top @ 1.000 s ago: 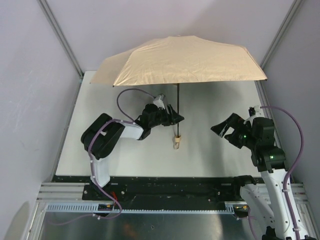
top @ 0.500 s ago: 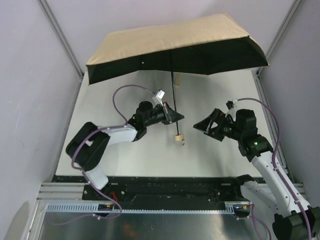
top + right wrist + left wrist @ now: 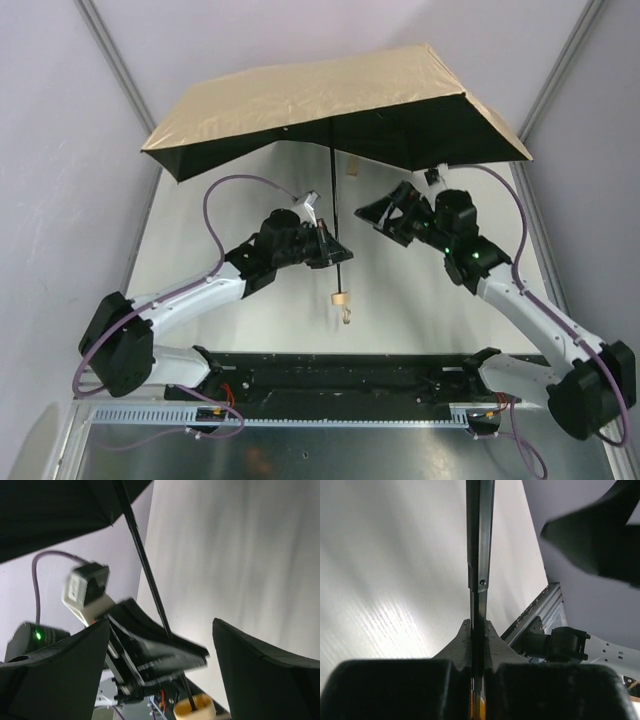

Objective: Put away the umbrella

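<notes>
The umbrella is open, its tan canopy (image 3: pixel 320 95) spread wide above the table and tilted to show a black underside (image 3: pixel 60 510). The thin black shaft (image 3: pixel 332 190) runs down to the pale tan knob handle (image 3: pixel 341 298), which hangs clear of the table. My left gripper (image 3: pixel 335 252) is shut on the shaft (image 3: pixel 480 540) just above the knob; in the left wrist view both fingers (image 3: pixel 465 640) press against it. My right gripper (image 3: pixel 382 207) is open under the canopy, just right of the shaft. Its wrist view looks at the left gripper (image 3: pixel 150 650) and the knob (image 3: pixel 194 709).
The white table (image 3: pixel 430 290) lies below, with grey walls and slanted metal posts (image 3: pixel 120 70) on both sides. A black rail (image 3: pixel 340 365) runs along the near edge. A purple cable (image 3: pixel 240 183) loops above the left arm.
My left gripper closed on the shaft and lifted the umbrella, tipping its canopy. My right arm swung up and left, under the canopy, toward the shaft.
</notes>
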Tool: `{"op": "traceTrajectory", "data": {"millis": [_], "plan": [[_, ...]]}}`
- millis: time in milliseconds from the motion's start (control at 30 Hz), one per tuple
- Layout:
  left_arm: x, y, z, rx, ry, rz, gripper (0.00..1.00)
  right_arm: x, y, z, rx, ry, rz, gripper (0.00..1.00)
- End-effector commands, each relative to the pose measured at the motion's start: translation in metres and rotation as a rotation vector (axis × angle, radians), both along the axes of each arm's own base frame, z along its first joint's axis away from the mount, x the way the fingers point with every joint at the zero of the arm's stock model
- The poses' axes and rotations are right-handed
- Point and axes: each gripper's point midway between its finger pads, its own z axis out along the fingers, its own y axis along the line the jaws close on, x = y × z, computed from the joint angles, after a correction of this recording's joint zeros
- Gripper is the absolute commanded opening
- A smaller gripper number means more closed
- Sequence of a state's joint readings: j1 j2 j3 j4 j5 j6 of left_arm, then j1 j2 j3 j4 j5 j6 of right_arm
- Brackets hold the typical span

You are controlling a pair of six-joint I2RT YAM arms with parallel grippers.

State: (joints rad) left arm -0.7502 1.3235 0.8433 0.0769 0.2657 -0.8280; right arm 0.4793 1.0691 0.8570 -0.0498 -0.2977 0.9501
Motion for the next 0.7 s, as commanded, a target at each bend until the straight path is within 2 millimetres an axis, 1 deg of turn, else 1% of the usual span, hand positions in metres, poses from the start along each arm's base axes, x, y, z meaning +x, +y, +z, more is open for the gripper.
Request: {"op": "traceTrajectory", "data": {"millis": [0,67,133,200,267,300,367,400,467,567,633,667], "plan": [[-0.030,-0.001,0.016,0.016,-0.026,-0.084,0.00,0.037,0.016,0.057,0.007,-0.163,-0.085,0.85],[-0.034,-0.001,0.024,0.011,-0.049,-0.092,0.00,0.045,0.026,0.061,-0.004,-0.171,-0.082,0.84],[-0.035,-0.001,0.042,-0.004,-0.108,-0.105,0.00,0.052,0.036,0.066,-0.013,-0.191,-0.069,0.83],[-0.031,0.001,0.073,-0.016,-0.211,-0.115,0.00,0.057,0.043,0.070,-0.025,-0.206,-0.063,0.82],[-0.021,0.005,0.109,-0.013,-0.339,-0.092,0.00,0.060,0.045,0.072,-0.034,-0.211,-0.064,0.82],[-0.015,0.007,0.126,-0.006,-0.393,-0.080,0.00,0.060,0.044,0.073,-0.037,-0.214,-0.069,0.82],[0.005,0.018,0.151,0.027,-0.460,-0.032,0.00,0.059,0.039,0.069,-0.061,-0.202,-0.084,0.82],[0.017,0.024,0.161,0.043,-0.489,-0.001,0.00,0.058,0.035,0.069,-0.074,-0.200,-0.096,0.82],[0.038,0.030,0.173,0.069,-0.534,0.028,0.00,0.054,0.026,0.070,-0.100,-0.199,-0.121,0.82],[0.050,0.029,0.196,0.083,-0.628,0.000,0.00,0.049,0.012,0.073,-0.133,-0.208,-0.151,0.83],[0.049,0.027,0.211,0.071,-0.667,-0.018,0.00,0.045,0.004,0.076,-0.142,-0.208,-0.162,0.84],[0.046,0.026,0.214,0.061,-0.671,-0.028,0.00,0.043,0.000,0.079,-0.142,-0.210,-0.167,0.84]]}}
